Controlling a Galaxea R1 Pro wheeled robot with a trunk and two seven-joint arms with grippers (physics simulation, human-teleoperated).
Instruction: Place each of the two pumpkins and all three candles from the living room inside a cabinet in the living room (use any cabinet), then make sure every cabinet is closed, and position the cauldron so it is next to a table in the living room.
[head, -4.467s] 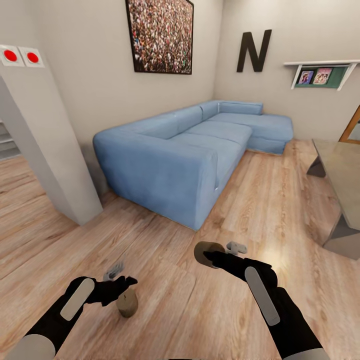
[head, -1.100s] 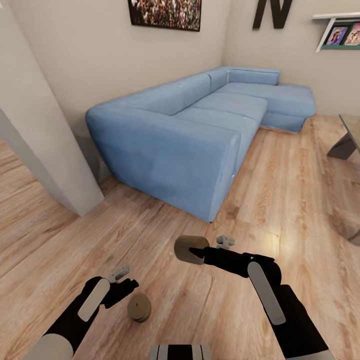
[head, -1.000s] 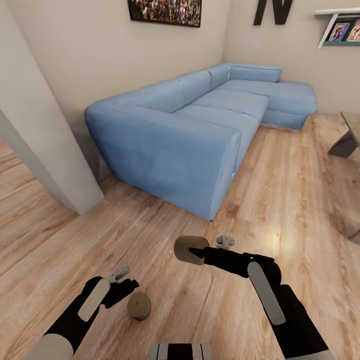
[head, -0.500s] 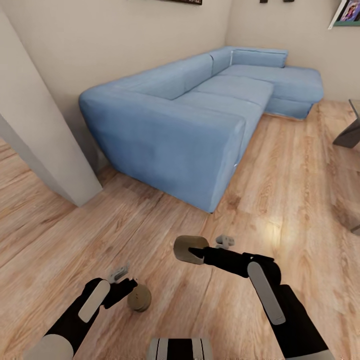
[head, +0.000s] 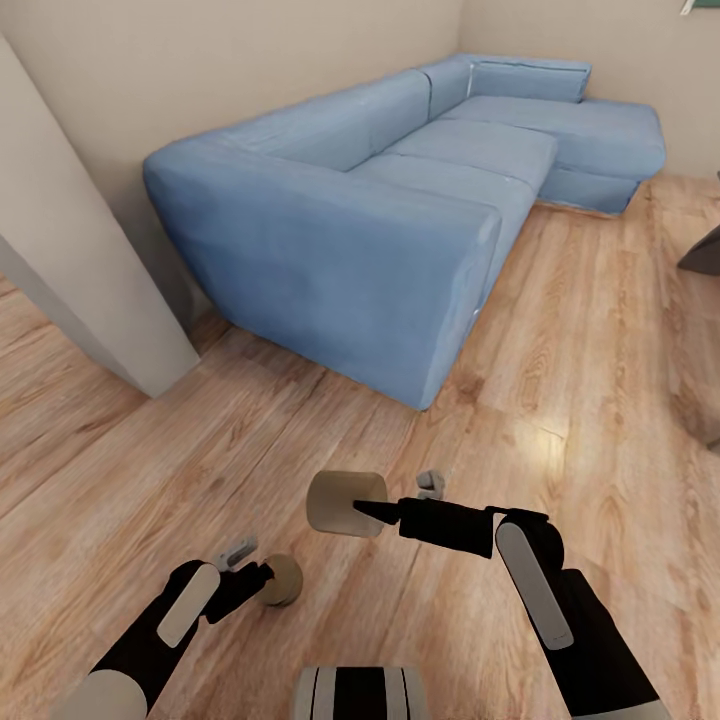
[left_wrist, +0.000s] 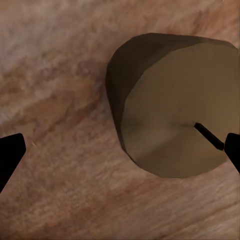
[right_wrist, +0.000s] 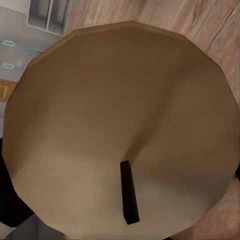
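Observation:
I carry one tan, stubby candle; another stands on the wood floor. My left gripper (head: 258, 577) is open at the one on the floor (head: 283, 580), low at the near left. In the left wrist view this candle (left_wrist: 170, 110) shows its flat end and black wick, lying against one of the two fingertips. My right gripper (head: 378, 512) is shut on the other candle (head: 340, 503), held out ahead of me at mid-height. Its round end (right_wrist: 120, 125) with the wick is close up in the right wrist view. The pumpkins, the cabinet and the cauldron are out of view.
A large blue corner sofa (head: 400, 200) stands just ahead, its near arm about a metre away. A pale wall pillar (head: 80, 270) rises at the left. A dark table corner (head: 705, 250) pokes in at the right edge. Open wood floor (head: 560, 400) runs to the right of the sofa.
The view has tipped down and closed in on the sofa. My right gripper has pushed its candle out to the left. The left candle now sits beside the fingertips, not below them.

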